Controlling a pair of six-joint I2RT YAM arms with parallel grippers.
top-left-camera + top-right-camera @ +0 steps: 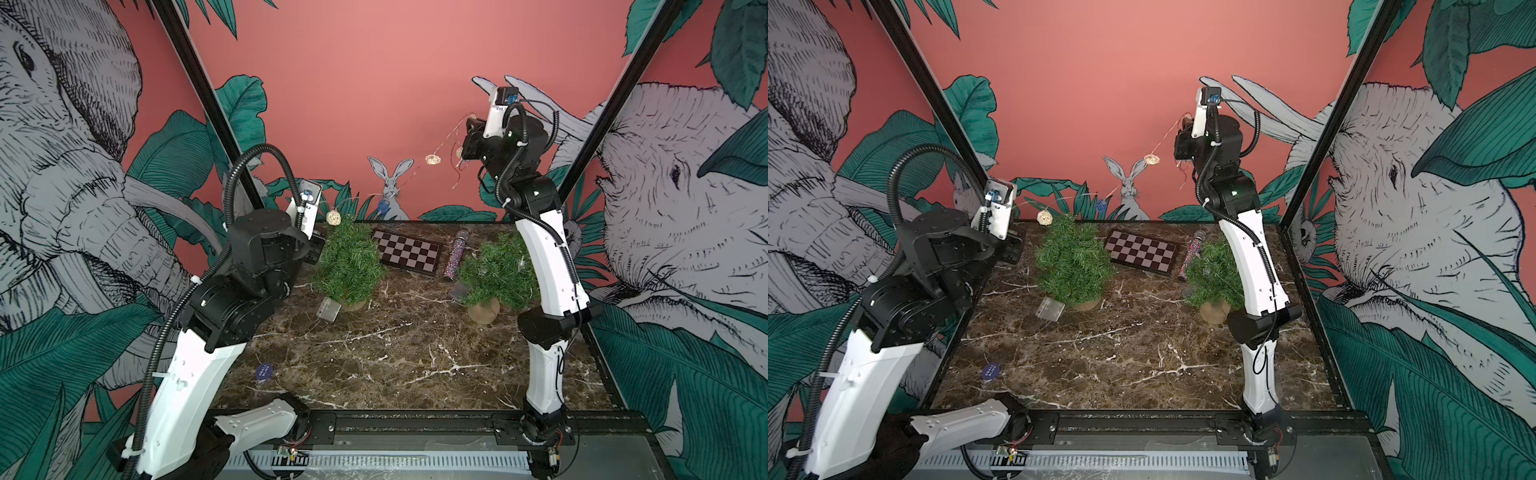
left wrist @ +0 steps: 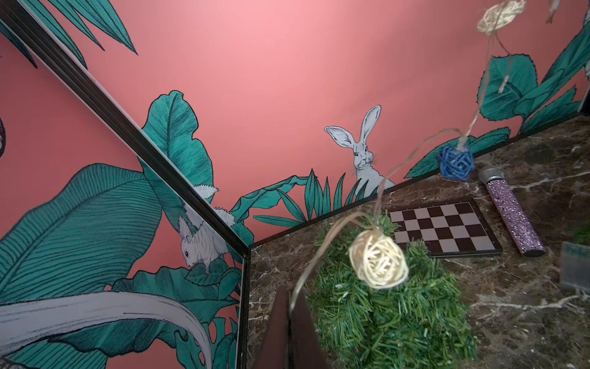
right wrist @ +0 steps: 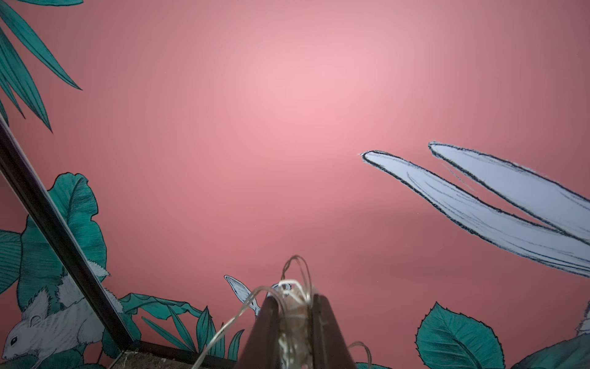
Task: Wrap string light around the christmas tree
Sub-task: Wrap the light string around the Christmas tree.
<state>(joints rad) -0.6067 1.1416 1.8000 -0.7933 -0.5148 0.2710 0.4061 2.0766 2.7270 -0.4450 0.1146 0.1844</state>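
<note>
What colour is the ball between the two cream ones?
Blue ball, clearest in the left wrist view.

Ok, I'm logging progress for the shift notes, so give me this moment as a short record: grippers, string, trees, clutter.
left gripper: shut on the string light, high beside the top of the left tree
right gripper: shut on a bunch of the same string, held high
string light: sags through the air between the grippers
left tree: upright, no loop of string around it
right tree: upright, apart from both grippers
other items: chessboard, glitter microphone, clear box, blue chip
</note>
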